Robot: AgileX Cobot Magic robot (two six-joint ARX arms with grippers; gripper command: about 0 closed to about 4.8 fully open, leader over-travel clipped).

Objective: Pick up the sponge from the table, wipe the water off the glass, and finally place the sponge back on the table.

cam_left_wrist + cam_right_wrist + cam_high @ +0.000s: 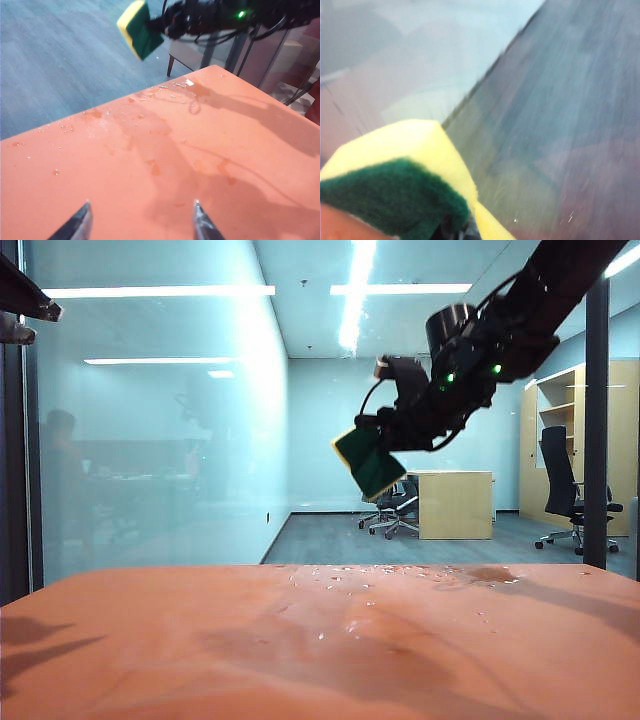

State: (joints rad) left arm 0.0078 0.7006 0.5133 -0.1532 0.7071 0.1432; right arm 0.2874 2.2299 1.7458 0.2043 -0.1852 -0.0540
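**Visitor:** Right pincer (385, 455) first, then; what is it doing up there?

**Technician:** Clamped on the sponge (368, 462), raised well above the table (150, 640); the yellow foam faces the glass (160, 430), presumably so the soft side does the wiping; in the right wrist view the sponge (405, 175) sits close to the pane, though I cannot tell whether it touches.

**Visitor:** And the left pincer?

**Technician:** Left pincer (141, 220) is held high over the near part of the table (150, 165), jaws wide apart, holding nothing; probably parked clear of the working arm.

**Visitor:** Where is the water?

**Technician:** Droplets and a darker wet patch (490, 575) lie along the far edge of the table, beneath the sponge; drops on the pane itself are too faint to make out.

**Visitor:** Any bowls or trays?

**Technician:** None visible; the sponge would return to bare tabletop.
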